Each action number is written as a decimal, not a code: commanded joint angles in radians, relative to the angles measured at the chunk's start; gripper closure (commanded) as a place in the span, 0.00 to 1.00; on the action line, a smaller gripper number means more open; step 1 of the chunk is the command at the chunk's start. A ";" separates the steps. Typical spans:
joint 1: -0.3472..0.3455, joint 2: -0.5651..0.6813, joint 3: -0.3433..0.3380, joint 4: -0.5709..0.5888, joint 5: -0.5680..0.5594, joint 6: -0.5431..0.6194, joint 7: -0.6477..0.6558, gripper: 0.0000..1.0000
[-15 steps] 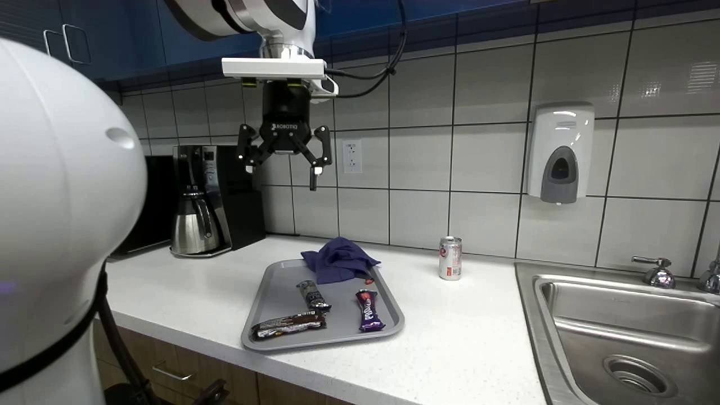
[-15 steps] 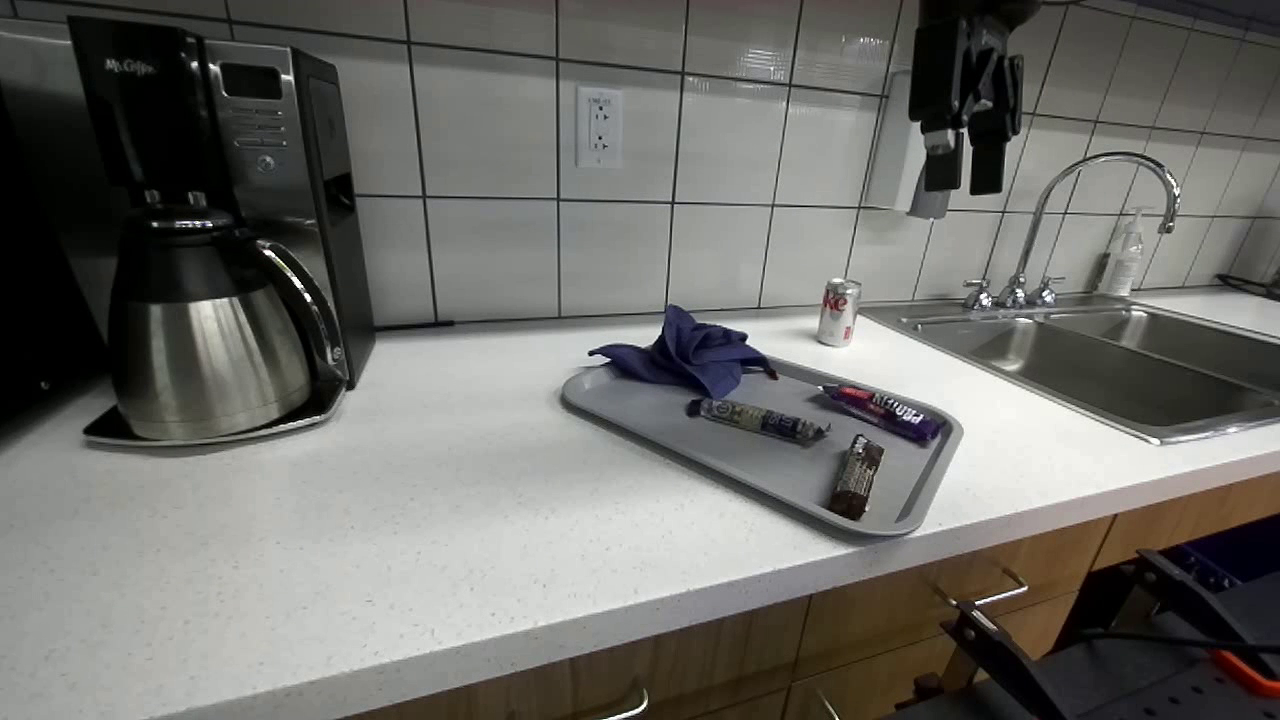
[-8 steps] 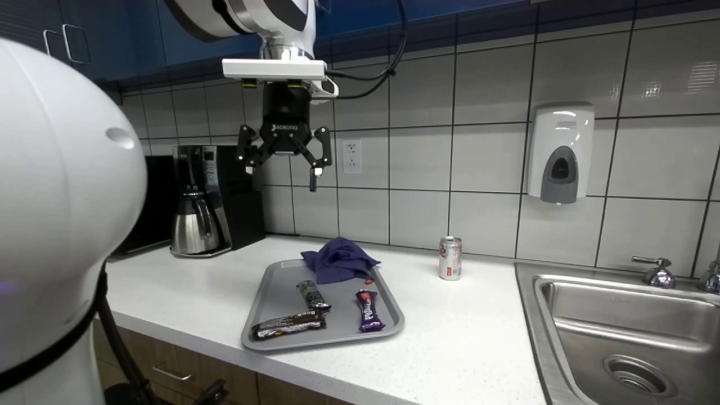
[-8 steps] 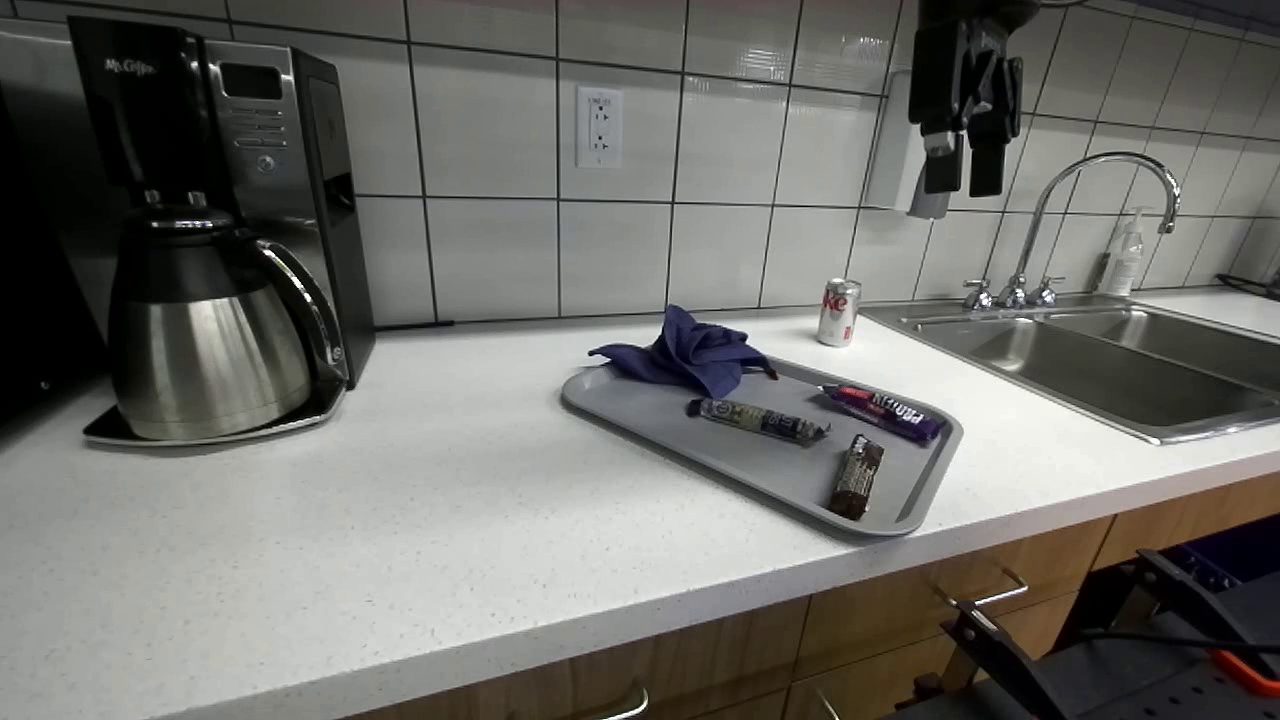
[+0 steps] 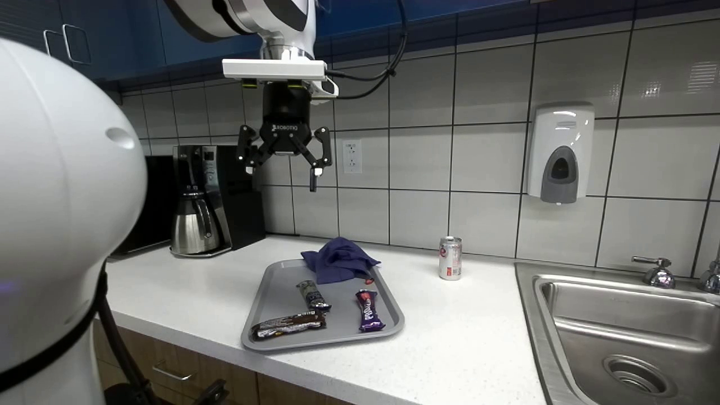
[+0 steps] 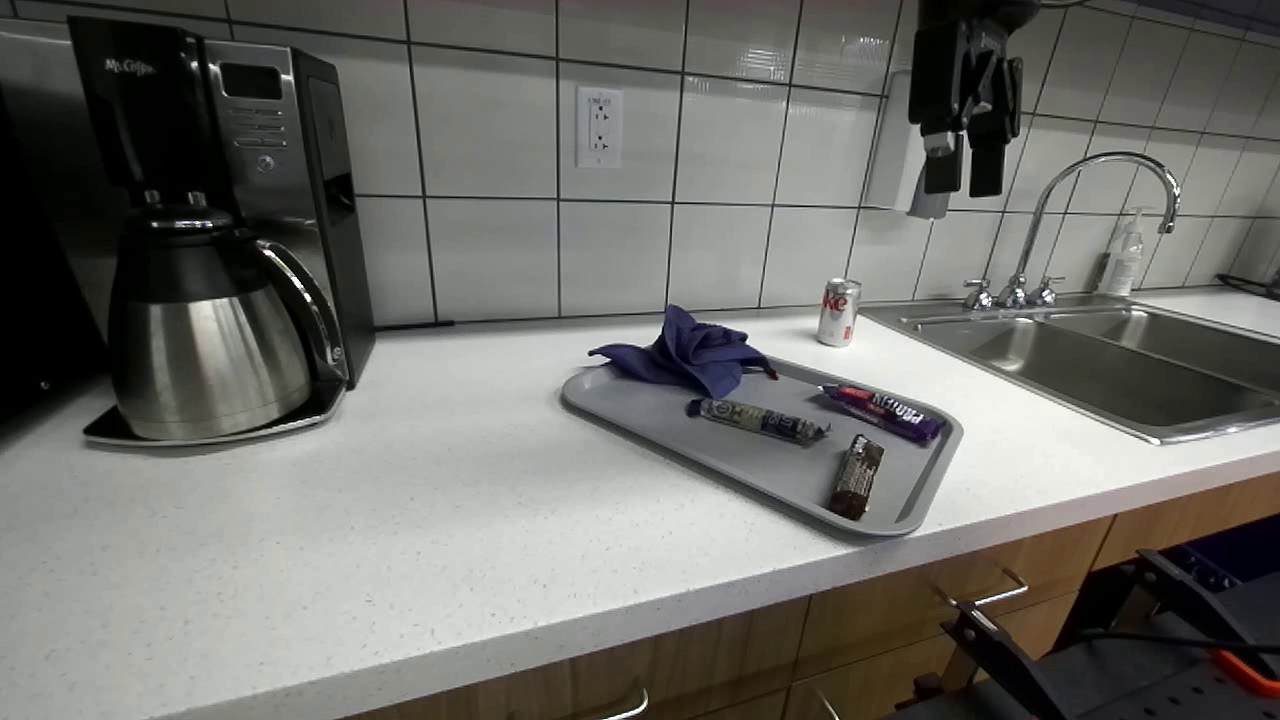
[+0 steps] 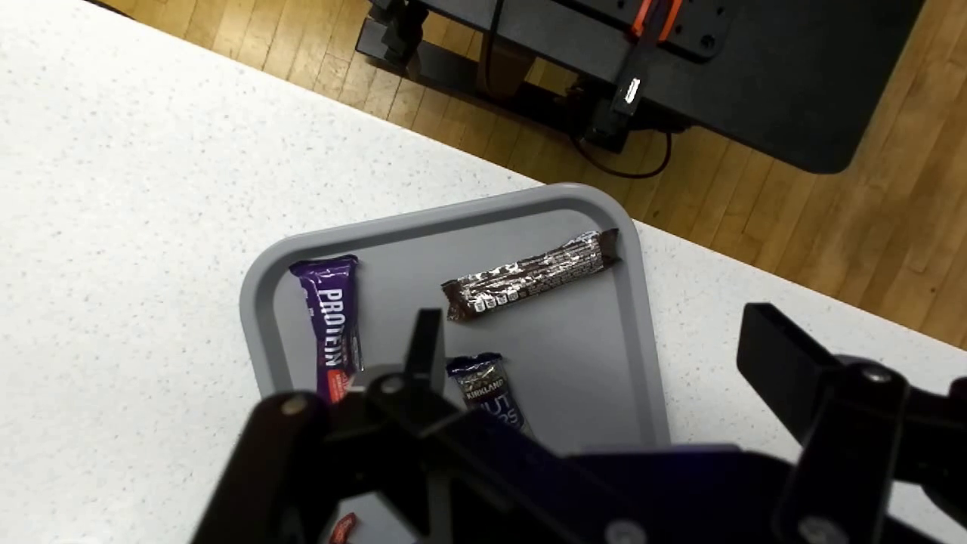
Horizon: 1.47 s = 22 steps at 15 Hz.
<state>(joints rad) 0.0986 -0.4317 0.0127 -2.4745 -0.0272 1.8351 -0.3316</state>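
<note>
My gripper (image 5: 282, 179) hangs open and empty, high above the grey tray (image 5: 343, 306); in the wrist view its jaws (image 7: 593, 344) stand wide apart. It touches nothing. Three wrapped bars lie apart on the tray: a purple "PROTEIN" bar (image 7: 331, 321), a brown and silver bar (image 7: 532, 276), and a dark Kirkland nut bar (image 7: 487, 389), partly hidden by a finger in the wrist view. All three bars also show in both exterior views. A crumpled blue cloth (image 5: 339, 260) lies over the tray's back edge, with a small red piece (image 5: 369, 280) beside it.
A silver soda can (image 5: 450, 258) stands upright right of the tray. A steel sink (image 6: 1100, 370) with a faucet (image 6: 1095, 165) lies farther right. A coffee maker with a carafe (image 6: 210, 335) stands at the left. A soap dispenser (image 5: 561, 152) hangs on the tiled wall.
</note>
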 commanded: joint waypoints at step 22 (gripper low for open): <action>0.032 0.195 -0.035 -0.064 -0.013 0.407 -0.172 0.00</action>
<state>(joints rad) 0.1376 -0.2974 -0.0071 -2.5454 -0.0375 2.1720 -0.4298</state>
